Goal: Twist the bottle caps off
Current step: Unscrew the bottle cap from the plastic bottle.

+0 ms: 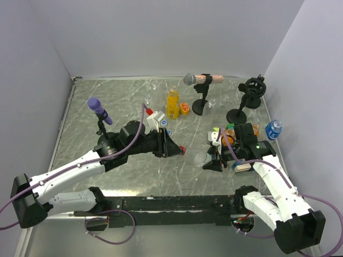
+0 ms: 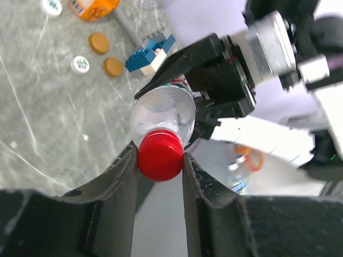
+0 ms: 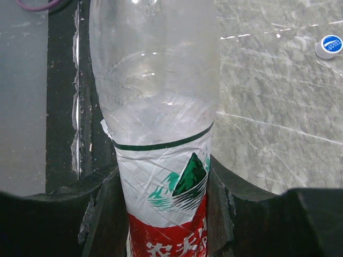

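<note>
Your left hand: clamped on red cap. Your right hand: clamped on clear bottle at label, above surface, right of centre. Bottle likely light, thin-walled, crushable; grip cap rim, squeeze gently.

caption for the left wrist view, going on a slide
Left gripper clamps the red cap of a clear bottle held by the right gripper over the marble table.
</note>
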